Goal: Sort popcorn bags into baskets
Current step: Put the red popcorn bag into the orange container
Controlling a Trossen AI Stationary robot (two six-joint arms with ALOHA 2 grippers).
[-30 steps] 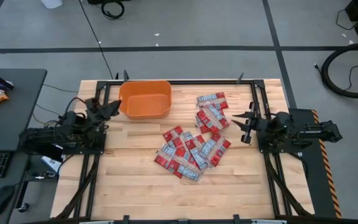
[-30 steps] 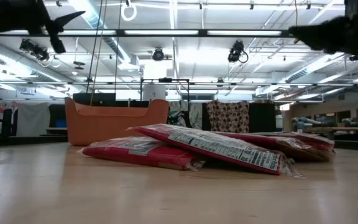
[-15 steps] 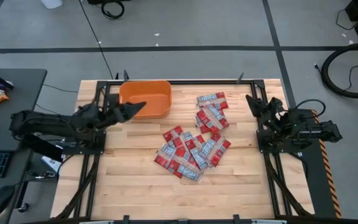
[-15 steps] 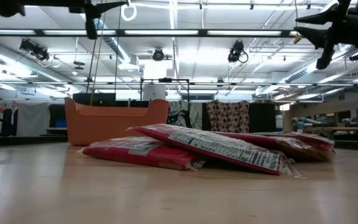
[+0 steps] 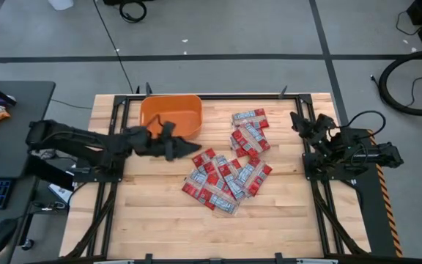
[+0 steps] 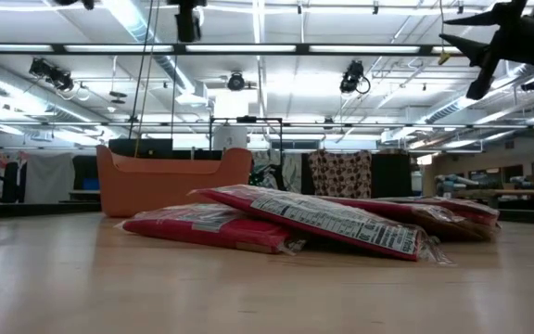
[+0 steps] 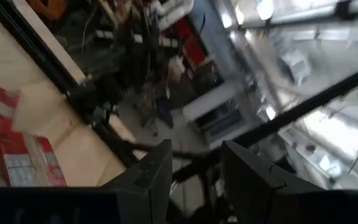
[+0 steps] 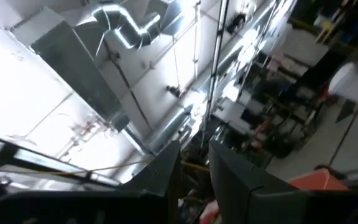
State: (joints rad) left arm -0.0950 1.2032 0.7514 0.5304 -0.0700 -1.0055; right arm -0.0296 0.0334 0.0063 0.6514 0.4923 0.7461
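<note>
We reach our left gripper point(image 5: 189, 147) out over the table, just short of the main heap of popcorn bags point(image 5: 224, 177), its jaws parted by a modest gap with nothing between them, ready to come down on a packet. The orange basket point(image 5: 171, 116) sits at the far left, close to this arm, so the carry should be short. Our right gripper point(image 5: 297, 119) waits raised at the far right, jaws slightly apart and empty, clear of the smaller pile.

bright overhead strips, wrist views blurred
</note>
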